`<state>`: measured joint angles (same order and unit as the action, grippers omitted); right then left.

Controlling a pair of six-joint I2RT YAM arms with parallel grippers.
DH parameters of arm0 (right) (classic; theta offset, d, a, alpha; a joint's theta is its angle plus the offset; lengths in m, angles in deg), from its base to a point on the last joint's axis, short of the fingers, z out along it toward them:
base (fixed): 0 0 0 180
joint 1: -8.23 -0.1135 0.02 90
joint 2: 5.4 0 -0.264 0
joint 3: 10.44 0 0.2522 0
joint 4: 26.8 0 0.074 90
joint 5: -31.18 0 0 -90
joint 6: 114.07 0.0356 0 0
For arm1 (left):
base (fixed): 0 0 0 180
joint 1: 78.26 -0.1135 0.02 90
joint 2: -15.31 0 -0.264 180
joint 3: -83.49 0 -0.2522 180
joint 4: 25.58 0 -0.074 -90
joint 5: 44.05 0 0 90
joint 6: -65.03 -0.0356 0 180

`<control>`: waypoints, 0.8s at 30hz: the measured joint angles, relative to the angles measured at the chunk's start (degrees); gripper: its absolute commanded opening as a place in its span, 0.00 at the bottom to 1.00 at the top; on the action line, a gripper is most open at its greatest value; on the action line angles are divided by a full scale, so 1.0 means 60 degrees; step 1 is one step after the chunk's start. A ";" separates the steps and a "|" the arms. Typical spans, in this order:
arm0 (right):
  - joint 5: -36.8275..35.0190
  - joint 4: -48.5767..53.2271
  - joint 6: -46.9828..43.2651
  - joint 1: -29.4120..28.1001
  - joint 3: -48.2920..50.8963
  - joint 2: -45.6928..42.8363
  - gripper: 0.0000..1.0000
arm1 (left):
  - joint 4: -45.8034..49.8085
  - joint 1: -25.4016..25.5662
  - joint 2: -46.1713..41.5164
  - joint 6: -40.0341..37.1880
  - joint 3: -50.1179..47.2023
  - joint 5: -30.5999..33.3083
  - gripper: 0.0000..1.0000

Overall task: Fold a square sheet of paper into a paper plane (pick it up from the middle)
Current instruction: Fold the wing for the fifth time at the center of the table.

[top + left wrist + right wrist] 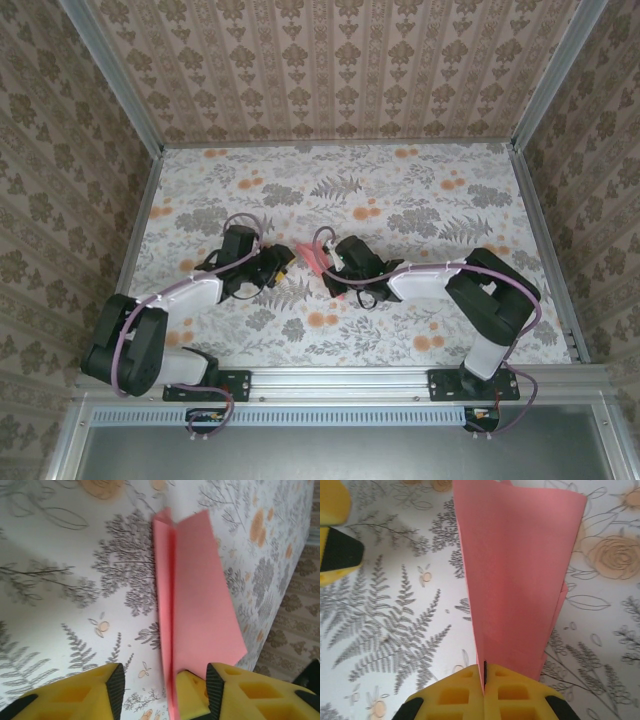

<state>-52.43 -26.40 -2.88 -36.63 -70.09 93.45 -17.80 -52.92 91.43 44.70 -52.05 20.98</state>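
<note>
While the right fingers (484, 676) pinch the near end of the folded pink paper (515, 570), the left fingers (284, 266) stand partly apart off to the paper's left, not gripping. Closing crooked could crumple the fold or tug the paper onto the surface (385, 630).

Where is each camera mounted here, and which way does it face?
Top external: above and behind, looking down on the table; left arm and right arm show.
Left wrist: looks along the open left fingers at the folded pink paper.
Right wrist: looks along the right fingers, shut on that paper.
Shared: both wrist views see the paper.
</note>
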 measured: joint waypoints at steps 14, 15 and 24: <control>0.1931 -0.0816 0.1228 0.0455 0.0062 0.0674 0.01 | -0.1891 0.0659 0.1424 -0.0036 -0.0055 -0.0565 0.32; 0.2022 -0.0820 0.1271 0.0459 0.0062 0.0729 0.01 | -0.1956 0.0710 0.1508 -0.0033 -0.0051 -0.0579 0.31; 0.2568 -0.0889 0.1555 0.0656 0.0062 0.0907 0.05 | -0.2426 0.0838 0.1858 -0.0033 -0.0051 -0.0634 0.28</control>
<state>-37.02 -31.73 6.45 -32.70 -69.72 98.89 -32.36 -47.89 102.57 44.50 -52.36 17.18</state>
